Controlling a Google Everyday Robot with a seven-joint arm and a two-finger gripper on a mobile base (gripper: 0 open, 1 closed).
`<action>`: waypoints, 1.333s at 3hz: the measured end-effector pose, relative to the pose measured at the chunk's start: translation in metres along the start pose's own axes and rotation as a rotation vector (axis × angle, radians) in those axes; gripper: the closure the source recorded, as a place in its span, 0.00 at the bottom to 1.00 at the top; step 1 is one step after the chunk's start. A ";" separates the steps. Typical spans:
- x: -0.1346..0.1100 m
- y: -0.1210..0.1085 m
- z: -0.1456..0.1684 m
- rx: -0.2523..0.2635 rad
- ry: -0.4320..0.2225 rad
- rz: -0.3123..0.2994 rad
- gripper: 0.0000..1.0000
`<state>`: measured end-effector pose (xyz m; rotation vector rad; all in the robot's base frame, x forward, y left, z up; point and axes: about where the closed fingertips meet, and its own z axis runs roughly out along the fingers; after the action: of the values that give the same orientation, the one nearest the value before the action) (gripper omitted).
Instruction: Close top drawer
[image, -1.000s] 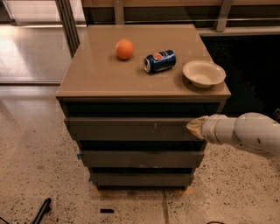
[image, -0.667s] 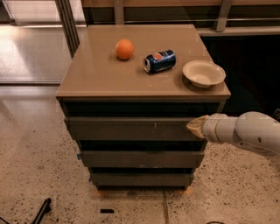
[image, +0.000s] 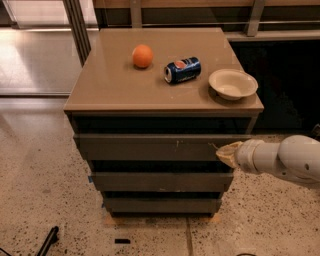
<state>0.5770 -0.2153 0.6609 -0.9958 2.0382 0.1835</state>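
- The top drawer (image: 150, 147) sits just under the cabinet (image: 115, 95) top. It looks pulled out a little, as its front stands forward of the two lower fronts and a dark gap shows above it.
- The gripper (image: 226, 154) is at the cabinet's front, against the right end of the drawer front or a hair off it; I cannot tell which.
- Its pale tip points at the front from the cabinet's right side. The gripper is closed, and it is clamped on nothing that I can see.
- The white arm (image: 287, 162) reaches in low from the cabinet's right, roughly level with the drawer.
- I judge the step in hand to be a move down and away from the front.
- A contact here would be far off centre, so the drawer may skew and bind. A slow, steady push square to the front should help, and shifting the contact toward the middle would be safer.
- The front is plain with no handle, so the tip could slide sideways off the right edge. Keep the force aimed into the cabinet, not across it.
- On the cabinet top lie an orange (image: 142, 55), a can (image: 182, 70) on its side and a bowl (image: 232, 84) near the right front corner. A hard slam could set the orange or can rolling, so ease off as the drawer seats.
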 end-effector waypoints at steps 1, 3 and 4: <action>0.029 0.037 -0.015 -0.143 -0.011 0.072 1.00; 0.031 0.048 -0.017 -0.185 -0.007 0.074 0.59; 0.031 0.048 -0.017 -0.185 -0.007 0.074 0.35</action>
<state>0.5222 -0.2086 0.6388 -1.0304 2.0810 0.4209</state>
